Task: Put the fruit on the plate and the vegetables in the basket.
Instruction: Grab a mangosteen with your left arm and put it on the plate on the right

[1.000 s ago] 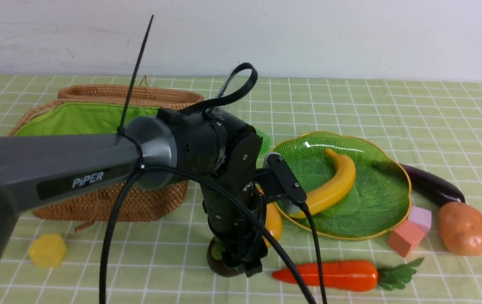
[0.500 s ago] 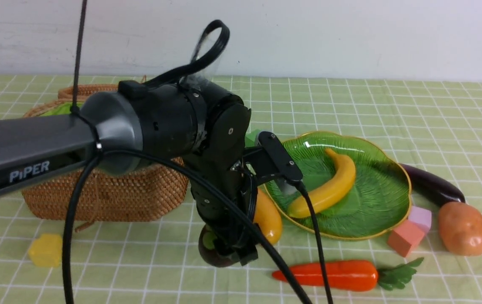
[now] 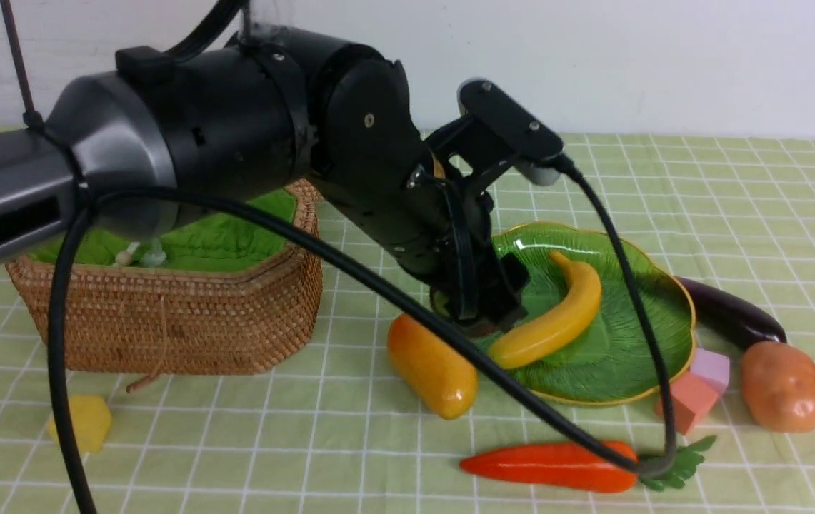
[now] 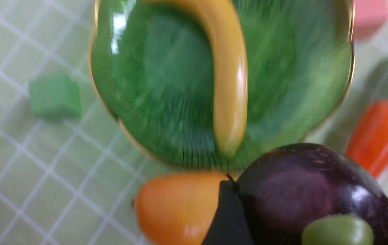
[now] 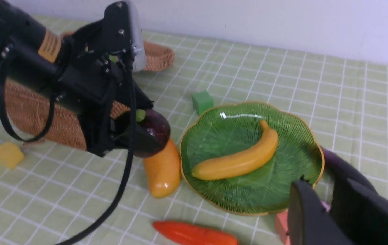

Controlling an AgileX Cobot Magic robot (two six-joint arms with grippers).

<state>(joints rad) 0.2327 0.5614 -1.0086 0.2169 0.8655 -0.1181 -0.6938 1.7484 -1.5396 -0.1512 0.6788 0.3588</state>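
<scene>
One small dark purple round mangosteen with a green cap (image 4: 309,190) is clamped between the left gripper's (image 5: 136,137) black fingers. It hangs above the orange-yellow oval mango (image 3: 432,364), just beside the glossy green leaf-shaped plate (image 3: 664,335), which holds the long yellow banana (image 3: 557,314). The right gripper (image 5: 330,204) seems slightly parted and empty.

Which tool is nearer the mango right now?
Left. The left tool, gripping the mangosteen, hangs close above the mango; the right tool is across the plate, on the eggplant side.
</scene>
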